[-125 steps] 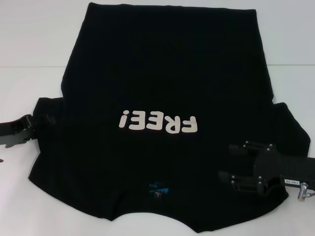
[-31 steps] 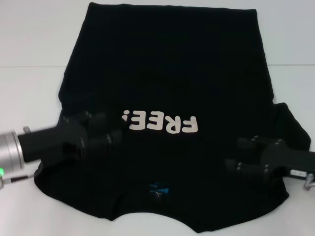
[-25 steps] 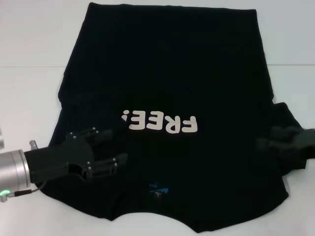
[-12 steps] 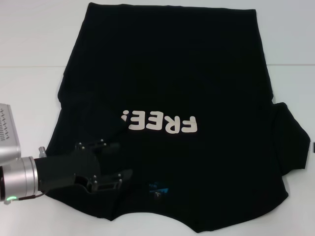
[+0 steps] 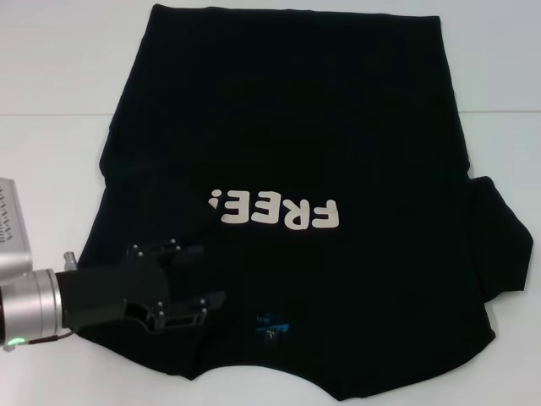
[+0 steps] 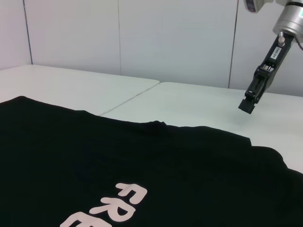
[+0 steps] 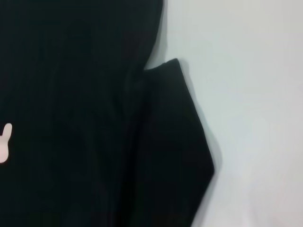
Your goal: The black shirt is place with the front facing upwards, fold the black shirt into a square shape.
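Down at about 8 o'clock in our head view, the fingers (image 5: 196, 252) of our left gripper (image 5: 201, 277) are spread apart with nothing between them, resting over the near-left part of the black shirt (image 5: 287, 110), just on our side of the white "FREE!" lettering (image 5: 275, 211). One finger points toward the exclamation mark end of the print, the other sits a bit closer to us. Behind them comes the black gripper body, then the silver wrist section (image 5: 30, 306) running off toward 9 o'clock.

Our right gripper (image 6: 248, 104) only shows up in the left wrist view, lifted well above the surface (image 6: 199, 106) and hanging off to the far side of the shirt. We honestly cannot tell whether those fingers are released or clenched from that angle.

As for the shirt itself, it lies flat and front-up on the white surface, filling most of the head view. The hem is at 12 o'clock and the collar with the small blue neck label (image 5: 273, 322) is at 6 o'clock, so the lettering reads upside down to us. Over at 3 o'clock the right sleeve (image 5: 500, 241) sticks out past the body of the shirt; the right wrist view looks straight down on that sleeve (image 7: 173, 142) against bare surface.
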Robot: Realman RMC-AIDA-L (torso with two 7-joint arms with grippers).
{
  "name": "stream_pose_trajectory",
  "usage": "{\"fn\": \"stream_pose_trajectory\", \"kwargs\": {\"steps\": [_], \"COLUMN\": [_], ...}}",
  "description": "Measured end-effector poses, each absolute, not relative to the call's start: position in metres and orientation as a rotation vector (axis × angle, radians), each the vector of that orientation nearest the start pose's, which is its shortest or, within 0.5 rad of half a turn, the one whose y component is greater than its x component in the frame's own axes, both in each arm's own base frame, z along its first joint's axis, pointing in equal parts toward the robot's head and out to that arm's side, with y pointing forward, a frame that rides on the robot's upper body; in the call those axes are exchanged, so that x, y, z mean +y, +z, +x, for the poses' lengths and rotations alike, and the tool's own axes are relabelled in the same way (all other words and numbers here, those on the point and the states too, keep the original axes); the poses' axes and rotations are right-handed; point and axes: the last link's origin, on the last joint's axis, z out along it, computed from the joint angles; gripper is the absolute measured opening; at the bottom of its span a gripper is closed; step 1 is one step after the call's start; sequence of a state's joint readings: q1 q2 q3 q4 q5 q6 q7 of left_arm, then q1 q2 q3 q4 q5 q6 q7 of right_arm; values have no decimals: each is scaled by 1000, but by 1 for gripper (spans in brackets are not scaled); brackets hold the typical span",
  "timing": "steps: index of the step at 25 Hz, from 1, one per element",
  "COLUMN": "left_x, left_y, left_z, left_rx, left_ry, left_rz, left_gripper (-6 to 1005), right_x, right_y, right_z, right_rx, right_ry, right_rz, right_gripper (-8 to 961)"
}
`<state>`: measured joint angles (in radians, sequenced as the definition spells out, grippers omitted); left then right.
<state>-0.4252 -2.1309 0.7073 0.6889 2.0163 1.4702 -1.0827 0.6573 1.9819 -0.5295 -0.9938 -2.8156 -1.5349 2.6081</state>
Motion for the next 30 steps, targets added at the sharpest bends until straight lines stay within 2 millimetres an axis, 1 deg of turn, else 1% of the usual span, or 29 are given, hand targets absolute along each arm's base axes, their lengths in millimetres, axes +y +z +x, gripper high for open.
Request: {"fn": "stream_pose_trajectory", "kwargs": {"steps": [8, 16, 30], "left_x": [305, 306, 307], "left_y": [-18, -17, -18], "left_z": [-290, -289, -287], "left_rx": [-354, -350, -345], "left_ry": [-554, -557, -561], "left_rz": [-2676, -2673, -2674], "left_gripper": [748, 749, 748], "right_x": [376, 389, 391], "right_y": [86, 69, 59], "right_z": [319, 314, 316], "right_rx": [1793, 1779, 1776], "right_ry": [-62, -60, -66], "right_rz": [-1921, -1953, -1948], "right_gripper": [798, 795, 792]}}
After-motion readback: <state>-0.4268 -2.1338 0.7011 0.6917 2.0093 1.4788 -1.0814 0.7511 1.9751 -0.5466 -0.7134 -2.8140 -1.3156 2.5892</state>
